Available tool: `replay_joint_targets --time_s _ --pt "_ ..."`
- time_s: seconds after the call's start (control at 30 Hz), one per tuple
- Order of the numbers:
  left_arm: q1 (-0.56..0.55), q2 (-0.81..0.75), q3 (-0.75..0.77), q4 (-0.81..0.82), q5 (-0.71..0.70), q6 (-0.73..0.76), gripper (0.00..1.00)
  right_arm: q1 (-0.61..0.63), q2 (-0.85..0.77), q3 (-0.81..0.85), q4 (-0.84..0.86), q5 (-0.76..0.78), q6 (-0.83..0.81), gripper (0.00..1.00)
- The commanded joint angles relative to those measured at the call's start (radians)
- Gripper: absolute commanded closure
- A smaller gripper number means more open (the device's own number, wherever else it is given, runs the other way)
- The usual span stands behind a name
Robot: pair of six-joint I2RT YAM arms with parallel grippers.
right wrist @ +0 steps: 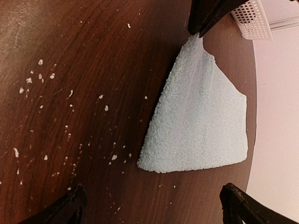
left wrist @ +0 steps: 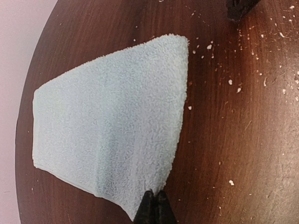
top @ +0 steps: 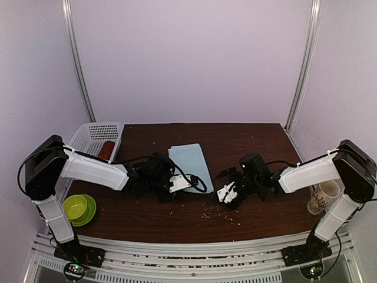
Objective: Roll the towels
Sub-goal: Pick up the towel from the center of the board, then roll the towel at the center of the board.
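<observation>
From above, the blue towel (top: 189,164) lies on the table (top: 253,141) and the red towel (top: 106,150) sits in the basket (top: 88,132). In the left wrist view, the left gripper (left wrist: 153,199) pinches the blue towel's corner. In the right wrist view, the right gripper (right wrist: 152,205) is spread wide, holding nothing.

The rust-red towel (top: 106,150) is half hidden inside the basket (top: 88,131); the near corner of the light-blue towel (top: 189,165) is covered by the left gripper (top: 182,184).

The left end effector (top: 186,184) seems to pinch the near edge of the light-blue towel (top: 189,160).
</observation>
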Motion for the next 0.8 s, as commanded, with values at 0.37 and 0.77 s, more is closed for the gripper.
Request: replay_joint_targets --time_s 0.37,0.77 --pt "0.033 0.02 -0.006 0.039 0.047 -0.031 1.0 0.193 0.267 -0.006 0.396 0.492 0.069 0.21" --pt "0.043 -0.01 -0.03 0.052 0.074 -0.026 1.0 0.207 0.378 0.041 0.422 0.597 0.058 0.74"
